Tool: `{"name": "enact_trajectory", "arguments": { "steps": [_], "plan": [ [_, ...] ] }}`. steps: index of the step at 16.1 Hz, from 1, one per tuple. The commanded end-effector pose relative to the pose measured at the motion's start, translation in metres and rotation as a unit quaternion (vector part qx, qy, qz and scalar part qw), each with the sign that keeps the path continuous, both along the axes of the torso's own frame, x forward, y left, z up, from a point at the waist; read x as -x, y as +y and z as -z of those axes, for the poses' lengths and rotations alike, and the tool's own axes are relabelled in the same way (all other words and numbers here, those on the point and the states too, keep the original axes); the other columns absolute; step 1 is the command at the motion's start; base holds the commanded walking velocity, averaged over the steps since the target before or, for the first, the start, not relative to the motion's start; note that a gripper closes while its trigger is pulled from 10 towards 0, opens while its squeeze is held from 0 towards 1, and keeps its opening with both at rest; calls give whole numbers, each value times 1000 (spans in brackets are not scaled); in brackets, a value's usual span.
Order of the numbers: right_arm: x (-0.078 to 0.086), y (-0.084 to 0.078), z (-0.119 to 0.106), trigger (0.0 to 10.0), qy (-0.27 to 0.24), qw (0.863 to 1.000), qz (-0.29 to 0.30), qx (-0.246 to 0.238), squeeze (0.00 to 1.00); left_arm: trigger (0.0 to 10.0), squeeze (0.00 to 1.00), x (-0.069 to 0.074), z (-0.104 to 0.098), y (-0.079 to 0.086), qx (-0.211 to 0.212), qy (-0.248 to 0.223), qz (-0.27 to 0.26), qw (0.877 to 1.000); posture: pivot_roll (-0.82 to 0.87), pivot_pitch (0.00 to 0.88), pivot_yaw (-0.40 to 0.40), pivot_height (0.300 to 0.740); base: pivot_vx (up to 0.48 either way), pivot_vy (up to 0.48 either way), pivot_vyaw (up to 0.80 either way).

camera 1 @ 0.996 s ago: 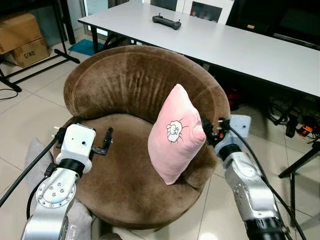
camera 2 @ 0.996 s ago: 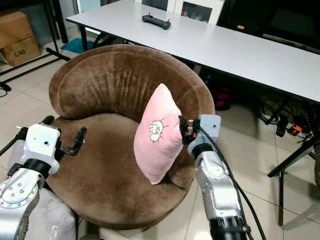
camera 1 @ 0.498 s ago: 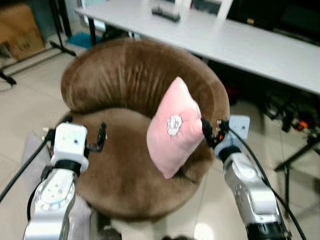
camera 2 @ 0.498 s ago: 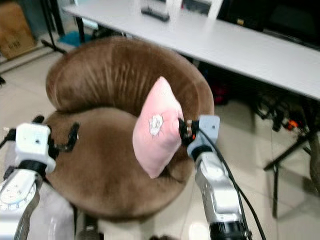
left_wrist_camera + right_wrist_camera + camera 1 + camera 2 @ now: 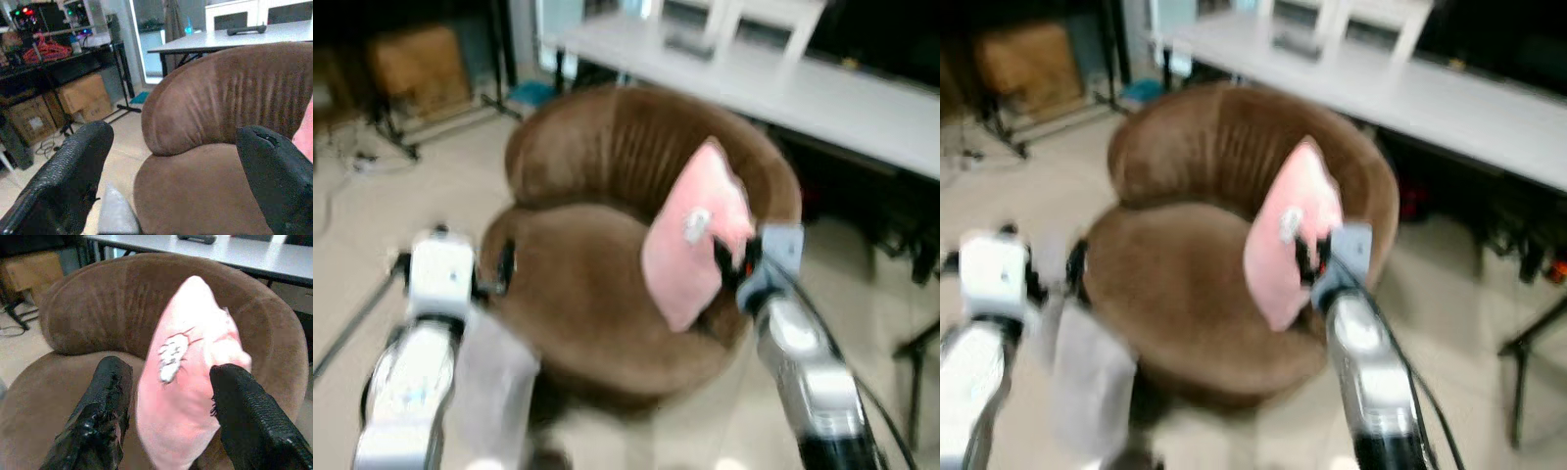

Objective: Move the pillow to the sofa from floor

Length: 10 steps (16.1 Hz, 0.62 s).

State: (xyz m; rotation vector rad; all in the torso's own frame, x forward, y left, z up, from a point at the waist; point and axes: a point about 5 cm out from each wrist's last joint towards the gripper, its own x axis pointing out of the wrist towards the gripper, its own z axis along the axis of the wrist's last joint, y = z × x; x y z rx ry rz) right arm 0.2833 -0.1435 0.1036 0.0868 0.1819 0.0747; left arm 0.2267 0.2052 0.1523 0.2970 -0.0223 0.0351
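The head views are blurred. At the far left, cardboard boxes (image 5: 80,95) sit on the tiled floor (image 5: 372,225) beside a black stand.

The left gripper (image 5: 171,186) hovers at the left front edge of the sofa (image 5: 607,294), just outside the seat. Its two black fingers (image 5: 63,181) stand wide apart with nothing between them; the left wrist view looks through the gap at the brown backrest and seat cushion. A grey object (image 5: 494,377), too blurred to identify, lies on the floor just beside the left arm and touches the front of the sofa.

The sofa is a round, brown, plush chair with a curved backrest. The pillow (image 5: 697,230) is pink with a small white printed figure on its face. It stands nearly upright on one corner over the right side of the seat, its top leaning toward the backrest and the right armrest. Whether the lower corner rests on the cushion cannot be determined.

The right gripper (image 5: 168,416) is at the right edge of the sofa. Its fingers (image 5: 105,396) are spread to either side of the pillow, open and not gripping it.

Behind the sofa runs a long white table (image 5: 862,98) with a dark controller (image 5: 196,238) on it. Black cables (image 5: 1528,250) lie under the table at the far right.
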Motion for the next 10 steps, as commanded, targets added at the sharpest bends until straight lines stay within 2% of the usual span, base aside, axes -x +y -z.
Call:
{"name": "enact_trajectory", "arguments": {
  "steps": [1,7,10],
  "plan": [
    [-2,-7,-5,10000,-6,1000,10,11,0,10000,0,-1,-1,-3,2,-1,4,1000,125,0,-121,740,0,0,0],
    [3,-9,4,10000,7,999,40,2,0,10000,0,-8,-4,4,-1,1,20,1000,130,0,-33,740,0,0,0],
    [5,-8,4,10000,8,999,31,19,0,10000,0,-12,-4,2,5,3,27,1000,115,0,-19,740,0,0,0]
  ]
}}
